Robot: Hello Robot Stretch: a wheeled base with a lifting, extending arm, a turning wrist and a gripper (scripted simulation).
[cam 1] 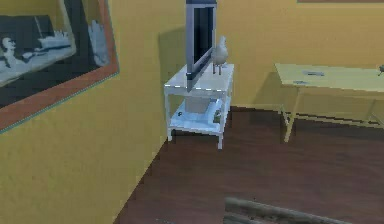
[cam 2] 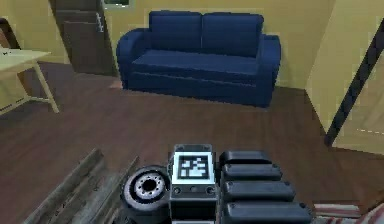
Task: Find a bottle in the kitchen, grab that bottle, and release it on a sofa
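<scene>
Sitting well apart from end effector (cam 2: 145, 190), blue two-seat sofa (cam 2: 200, 60)

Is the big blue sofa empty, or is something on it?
Empty. Nothing lies on the sofa; its seat is bare blue all across.

Home living room, blue sofa (cam 2: 198, 55), television (cam 1: 201, 38) on white stand (cam 1: 199, 98), yellow walls (cam 1: 290, 35)

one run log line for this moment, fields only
stage: sofa in sight | sofa: blue, against far wall | claw: arm side view's bottom, hold unclear | forward view: tv stand, table
</scene>
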